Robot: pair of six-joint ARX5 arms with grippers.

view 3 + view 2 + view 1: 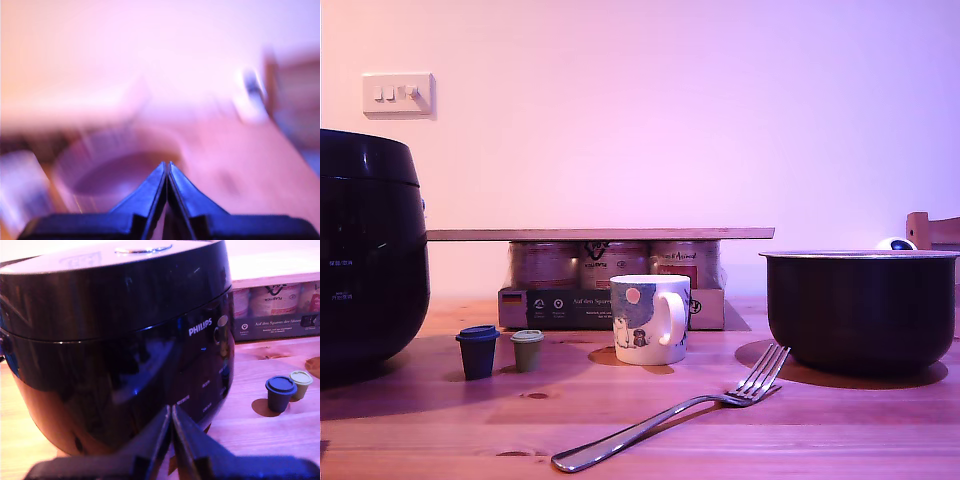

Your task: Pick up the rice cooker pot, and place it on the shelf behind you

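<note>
The rice cooker pot (861,308) stands upright, mouth up, ahead of my second hand (167,172), blurred there. Both hands, including my first hand (171,415), are closed, empty.

The second wrist view is smeared with blur; the rice cooker pot (861,308) is cut off at the exterior view's right edge.

My first end effector (171,412) and second end effector (167,170): dark, tapered, pointed fingers.

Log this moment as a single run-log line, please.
stage: pre-grasp | rice cooker pot: on table, untouched | shelf: bare | my first pincer: shut, empty, facing cooker body | my second pincer: shut, empty, view blurred
</note>
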